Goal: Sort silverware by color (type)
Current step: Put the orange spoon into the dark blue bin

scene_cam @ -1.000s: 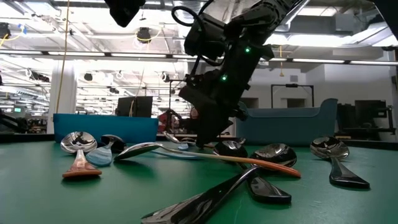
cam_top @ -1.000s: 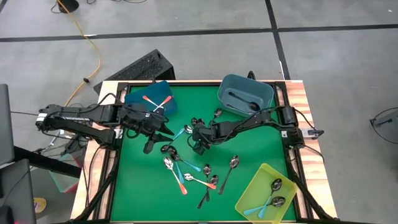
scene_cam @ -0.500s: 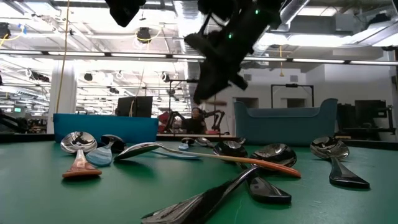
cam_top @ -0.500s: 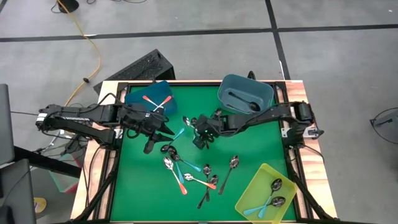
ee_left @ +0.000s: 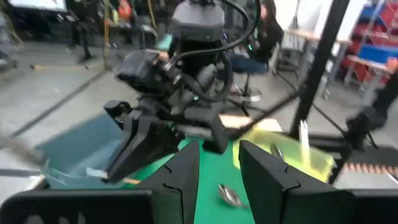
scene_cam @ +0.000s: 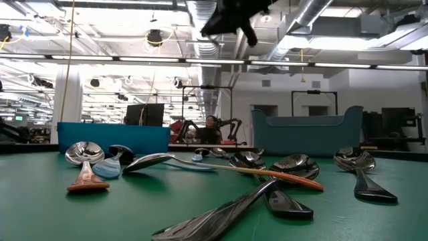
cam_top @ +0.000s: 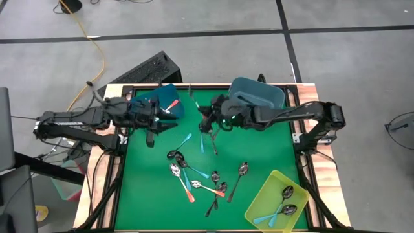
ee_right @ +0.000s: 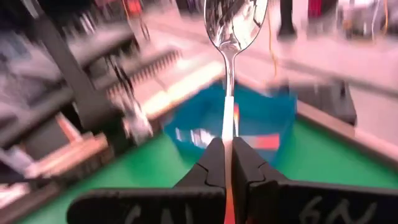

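The right pincer [cam_top: 206, 121], clenched on 1 red-handled spoon [ee_right: 231, 37] by its handle, holds it clear above the counter [cam_top: 259, 152], likely bound for the far-left blue bin [cam_top: 147, 100], where the left pincer [cam_top: 155, 125] waits, fingers parted and empty.

Two dark arms, matte black w/ blocky joint housings. Left arm [cam_top: 77, 122]: long slim links, black cables looping alongside, a pale tag near the base end. Right arm [cam_top: 291, 115]: rounded black shoulder joint, green LED glowing near the wrist. Right fingers [ee_right: 211, 163]: black, flat, tapered to narrow tips, pale lettering on the crossbar below. Left fingers [ee_left: 186, 174]: chunky black wedges w/ bevelled edges
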Robot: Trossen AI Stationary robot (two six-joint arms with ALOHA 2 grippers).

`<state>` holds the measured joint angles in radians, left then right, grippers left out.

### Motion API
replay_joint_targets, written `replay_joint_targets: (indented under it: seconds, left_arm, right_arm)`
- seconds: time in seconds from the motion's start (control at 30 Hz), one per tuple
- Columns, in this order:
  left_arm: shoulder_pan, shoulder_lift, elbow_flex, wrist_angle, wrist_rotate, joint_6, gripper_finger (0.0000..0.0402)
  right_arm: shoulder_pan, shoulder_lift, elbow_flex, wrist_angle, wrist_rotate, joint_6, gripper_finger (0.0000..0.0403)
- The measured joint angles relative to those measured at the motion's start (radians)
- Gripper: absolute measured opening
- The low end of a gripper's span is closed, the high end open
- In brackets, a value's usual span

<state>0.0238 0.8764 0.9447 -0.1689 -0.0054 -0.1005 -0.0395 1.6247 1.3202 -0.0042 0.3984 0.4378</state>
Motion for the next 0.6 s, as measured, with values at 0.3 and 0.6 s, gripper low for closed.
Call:
replay_joint_targets:
  seconds: [0.3,0.6]
  left_arm:
    - [0.073,-0.04,-0.151,0.285,0.047,-0.093,0.0099]
    - [0.14,-0.049,-0.47,0.869,-0.013,-0.322,0.0099]
  right_arm:
    - [-0.007,-0.037,0.001,0.248,-0.015,-0.141,0.001]
    - [-0.002,-0.032,0.001,0.297,-0.076,-0.153,0.001]
